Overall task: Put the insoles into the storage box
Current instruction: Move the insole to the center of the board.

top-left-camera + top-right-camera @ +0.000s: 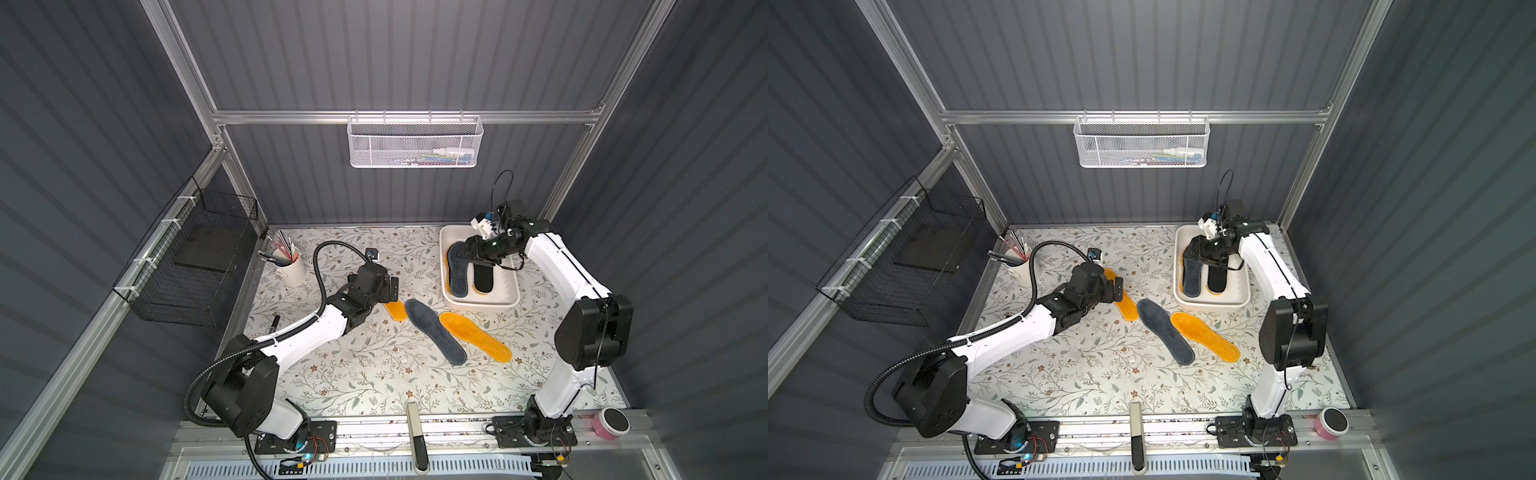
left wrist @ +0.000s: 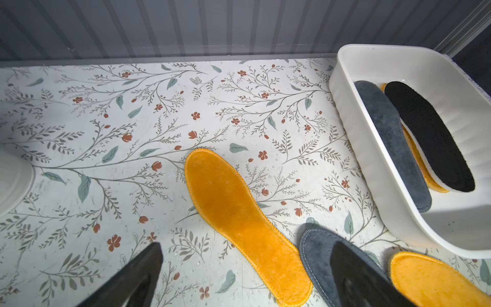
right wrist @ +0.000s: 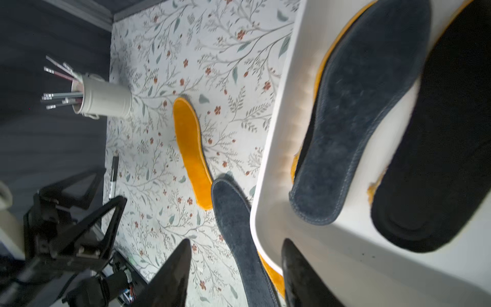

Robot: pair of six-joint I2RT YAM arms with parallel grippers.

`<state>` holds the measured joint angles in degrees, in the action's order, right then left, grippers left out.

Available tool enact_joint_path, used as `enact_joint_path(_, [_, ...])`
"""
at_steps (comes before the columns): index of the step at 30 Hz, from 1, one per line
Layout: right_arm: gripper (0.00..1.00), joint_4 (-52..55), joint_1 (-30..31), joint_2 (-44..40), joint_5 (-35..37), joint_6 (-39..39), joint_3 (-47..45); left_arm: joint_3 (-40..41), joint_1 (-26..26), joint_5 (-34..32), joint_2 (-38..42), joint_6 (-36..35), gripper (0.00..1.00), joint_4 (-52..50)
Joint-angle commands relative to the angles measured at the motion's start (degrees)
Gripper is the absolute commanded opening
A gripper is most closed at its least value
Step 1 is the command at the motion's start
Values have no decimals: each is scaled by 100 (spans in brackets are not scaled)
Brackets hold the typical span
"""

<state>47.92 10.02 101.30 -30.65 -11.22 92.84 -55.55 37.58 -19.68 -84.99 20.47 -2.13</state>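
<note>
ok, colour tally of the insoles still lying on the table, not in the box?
Orange insoles: 2
Dark grey insole: 1
Total: 3

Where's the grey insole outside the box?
In both top views, the grey insole lies flat between the left orange insole and right orange insole, just in front of the storage box.
</note>
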Motion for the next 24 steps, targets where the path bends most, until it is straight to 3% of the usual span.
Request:
enact_joint_path(1, [55,-150,381,-373,15,251,-632,-143,-203,642,-198,352,100,-228])
enact_joint_path(6, [57,-655,1113,-828,621,35,-1743,-132,-355,914,-317,544,100,-244])
enact_joint_path(11, [57,-1117,1679,-759,1078,-369,-2451,-157,-426,1052,-412,649,100,-293])
enact_joint_path(24, [57,-1321,2568,167,1799,-799,-2504,-110,-496,980,-363,757,100,-499])
